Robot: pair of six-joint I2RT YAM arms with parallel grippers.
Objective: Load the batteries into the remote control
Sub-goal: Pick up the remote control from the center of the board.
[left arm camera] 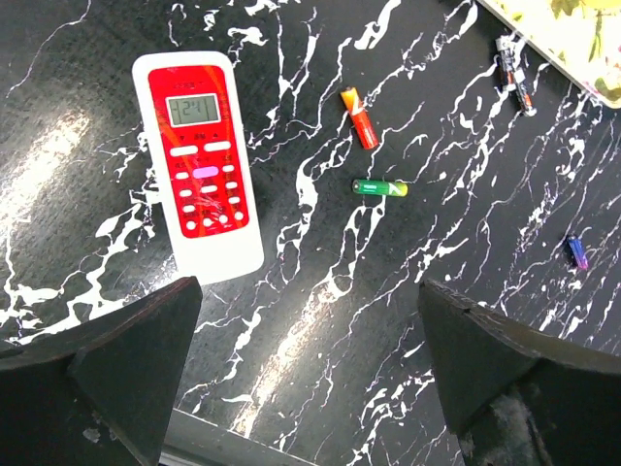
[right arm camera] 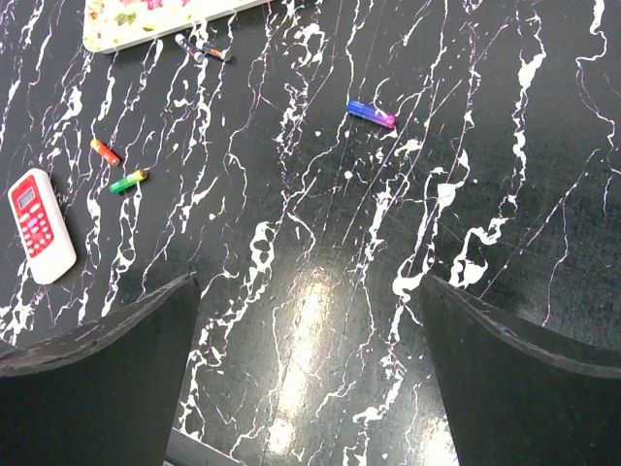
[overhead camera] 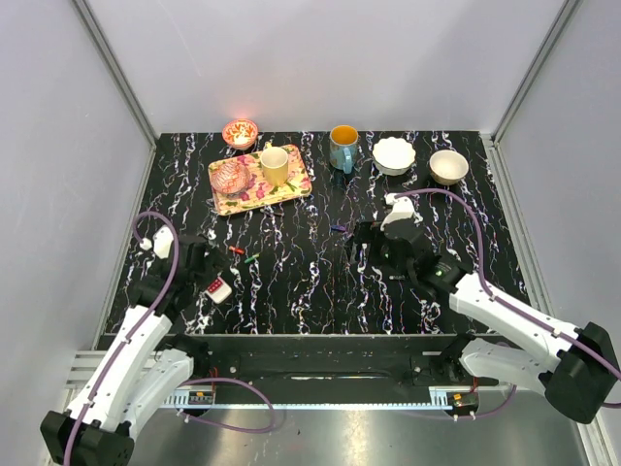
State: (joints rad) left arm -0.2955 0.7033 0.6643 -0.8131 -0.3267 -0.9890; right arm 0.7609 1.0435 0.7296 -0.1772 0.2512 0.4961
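Nothing is getting loaded yet, going by these views. The remote control (left arm camera: 199, 175) is lying face up near the left edge of the desk (overhead camera: 291, 291), toward the near side. Its red button panel and display are showing, so the battery bay is facing down and out of sight.

The batteries are all lying loose on the desk. The red battery (left arm camera: 361, 117) and the green battery (left arm camera: 379, 187) are sitting close together just beyond the remote toward the desk's middle, not touching it. The purple battery (right arm camera: 372, 114) is lying well apart from them, around the middle. Two darker slim sticks (left arm camera: 514, 73) are lying right by the near edge of the floral tray (overhead camera: 291, 183); probably batteries too, hard to say.

The left end effector (left arm camera: 308, 291) is hovering over the remote's near end, fingers spread wide and gripping nothing. The right end effector (right arm camera: 306, 286) is hanging over bare desk near the purple battery, also spread and empty.

So basically everything is left: flipping the remote, opening the bay, picking up and seating the cells.

The tray is carrying a yellow mug (overhead camera: 275, 165) and a pink glass dish (overhead camera: 230, 177). A small bowl (overhead camera: 240, 132), a blue mug (overhead camera: 343, 146), a white bowl (overhead camera: 394, 155) and a beige bowl (overhead camera: 448, 166) are sitting along the far edge. None of that is blocking anything. The awkward part is probably tiny batteries lying flat on the desk.
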